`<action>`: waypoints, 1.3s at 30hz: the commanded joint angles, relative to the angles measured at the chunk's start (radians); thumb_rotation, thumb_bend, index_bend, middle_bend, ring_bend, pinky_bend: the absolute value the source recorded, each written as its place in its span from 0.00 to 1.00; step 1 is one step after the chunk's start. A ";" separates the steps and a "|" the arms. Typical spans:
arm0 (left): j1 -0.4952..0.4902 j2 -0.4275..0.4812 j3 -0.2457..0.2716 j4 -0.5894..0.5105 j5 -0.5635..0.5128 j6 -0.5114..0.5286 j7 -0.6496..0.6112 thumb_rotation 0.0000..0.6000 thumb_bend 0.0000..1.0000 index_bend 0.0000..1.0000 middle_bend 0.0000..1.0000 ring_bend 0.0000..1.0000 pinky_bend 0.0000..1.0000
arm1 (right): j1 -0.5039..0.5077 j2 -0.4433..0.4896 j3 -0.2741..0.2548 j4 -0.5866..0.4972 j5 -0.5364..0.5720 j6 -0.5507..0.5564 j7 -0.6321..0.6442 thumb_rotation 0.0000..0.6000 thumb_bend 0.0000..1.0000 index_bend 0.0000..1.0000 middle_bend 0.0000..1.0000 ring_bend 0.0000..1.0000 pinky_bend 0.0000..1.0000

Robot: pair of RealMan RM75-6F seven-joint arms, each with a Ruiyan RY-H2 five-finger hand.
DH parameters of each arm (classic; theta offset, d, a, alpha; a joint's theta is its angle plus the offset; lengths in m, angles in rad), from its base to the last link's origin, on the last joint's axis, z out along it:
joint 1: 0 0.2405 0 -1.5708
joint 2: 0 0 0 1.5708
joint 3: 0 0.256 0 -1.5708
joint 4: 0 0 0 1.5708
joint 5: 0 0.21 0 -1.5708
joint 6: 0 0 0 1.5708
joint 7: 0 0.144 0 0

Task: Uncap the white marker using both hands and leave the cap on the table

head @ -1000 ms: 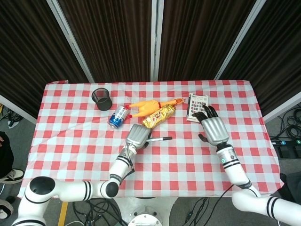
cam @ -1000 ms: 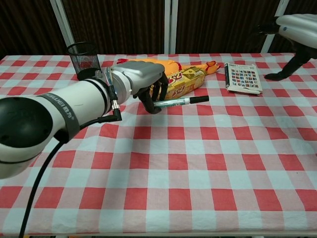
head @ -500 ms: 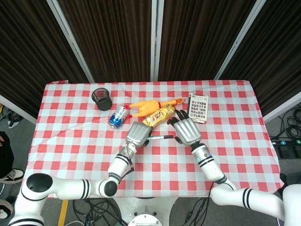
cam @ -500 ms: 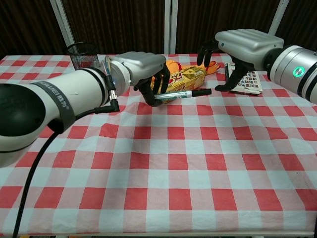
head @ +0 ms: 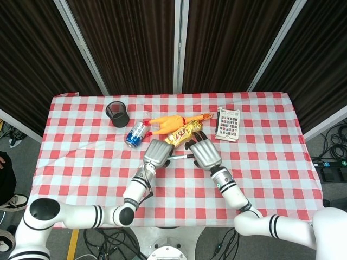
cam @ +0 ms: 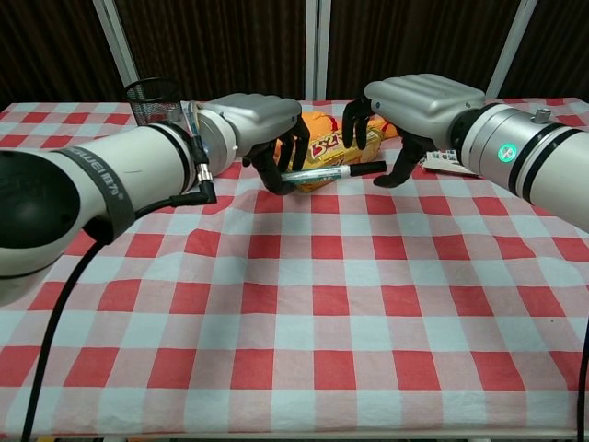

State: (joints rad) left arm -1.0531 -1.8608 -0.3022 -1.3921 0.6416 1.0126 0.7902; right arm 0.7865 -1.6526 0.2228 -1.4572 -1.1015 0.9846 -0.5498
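Observation:
My left hand [cam: 262,124] grips the white marker [cam: 322,174] by its left end and holds it roughly level just above the cloth. The marker's black cap [cam: 369,168] points right. My right hand [cam: 419,103] hovers over that cap end with its fingers [cam: 354,118] spread and curved down around it, holding nothing. From the head view, the left hand [head: 156,153] and right hand [head: 204,154] sit side by side, and only a short piece of the marker [head: 182,157] shows between them.
Just behind the hands lie a yellow snack packet [head: 182,134], a rubber chicken [head: 171,122] and a blue can [head: 135,134]. A black mesh cup [head: 117,114] stands at the back left. A booklet [head: 228,123] lies at the back right.
My right hand has swept left from the booklet to the marker's cap end. The left hand has raised the marker slightly.

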 commanded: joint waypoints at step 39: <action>-0.012 0.012 0.018 -0.050 -0.032 0.045 -0.004 1.00 0.42 0.54 0.56 0.53 0.58 | 0.014 -0.078 -0.010 0.106 -0.029 0.037 0.049 1.00 0.11 0.59 0.54 0.24 0.19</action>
State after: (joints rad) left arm -1.0651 -1.8486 -0.2839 -1.4425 0.6100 1.0578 0.7862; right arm 0.8008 -1.7307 0.2128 -1.3518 -1.1301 1.0214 -0.5007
